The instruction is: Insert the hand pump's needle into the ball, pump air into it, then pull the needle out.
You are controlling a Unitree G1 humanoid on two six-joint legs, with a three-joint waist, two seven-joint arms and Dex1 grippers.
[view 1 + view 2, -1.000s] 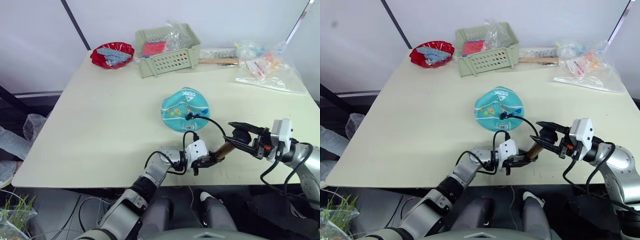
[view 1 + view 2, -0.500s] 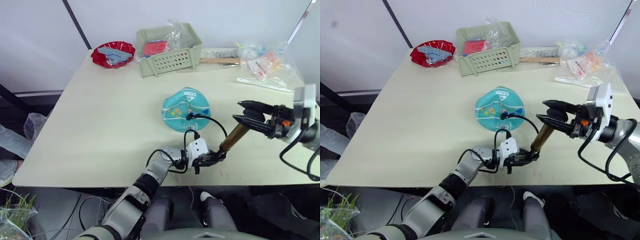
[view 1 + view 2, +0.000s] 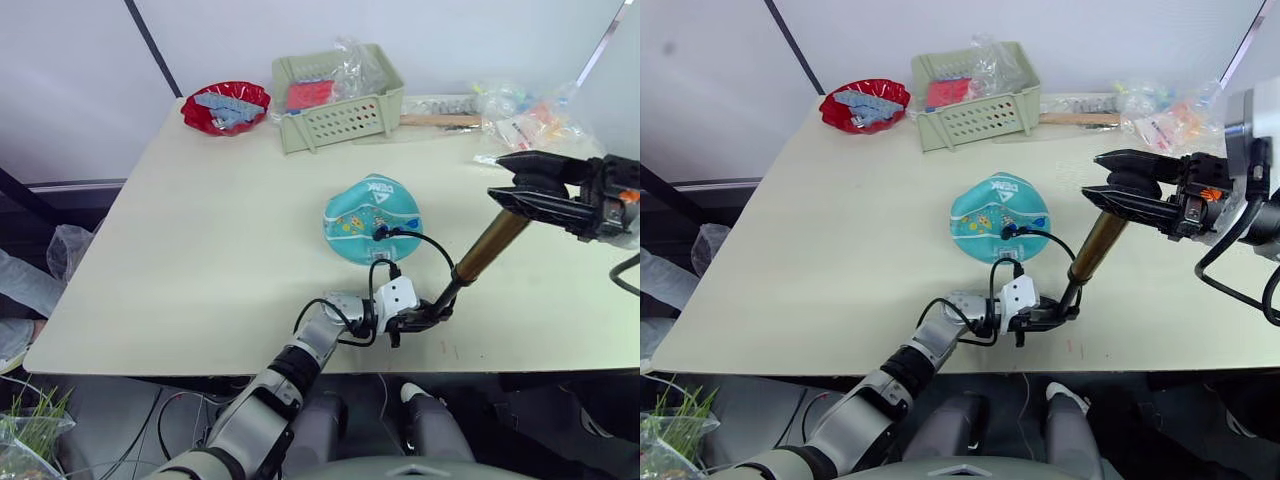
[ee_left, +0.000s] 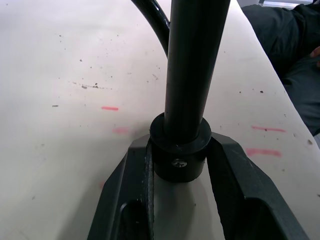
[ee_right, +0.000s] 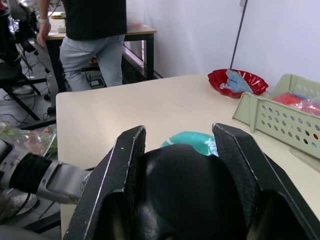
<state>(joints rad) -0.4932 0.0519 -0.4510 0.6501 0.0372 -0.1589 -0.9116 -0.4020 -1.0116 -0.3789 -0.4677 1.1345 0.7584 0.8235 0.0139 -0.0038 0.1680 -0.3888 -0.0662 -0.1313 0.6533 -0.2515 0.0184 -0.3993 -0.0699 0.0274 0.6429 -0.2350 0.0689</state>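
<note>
The teal ball [image 3: 371, 219] lies partly flat at mid table. The hand pump [image 3: 486, 249] slants up from the table's near edge, gold tube showing. My left gripper [image 3: 430, 314] is shut on its black bottom cap [image 4: 180, 150]. My right gripper [image 3: 502, 178] is shut on the black T-handle [image 5: 190, 195], raised above the table at the right. The thin black hose [image 3: 424, 243] loops from the pump's base to the ball's near side. The needle is too small to make out where the hose tip meets the ball.
A red bowl [image 3: 226, 107] and a green basket [image 3: 338, 100] stand at the table's far edge. Clear bags of small items [image 3: 525, 130] lie at the far right. A person [image 5: 95, 30] stands by another table in the background.
My right gripper has risen with the T-handle, and more of the gold tube now shows. My left gripper has stayed on the bottom cap. The ball has not moved.
</note>
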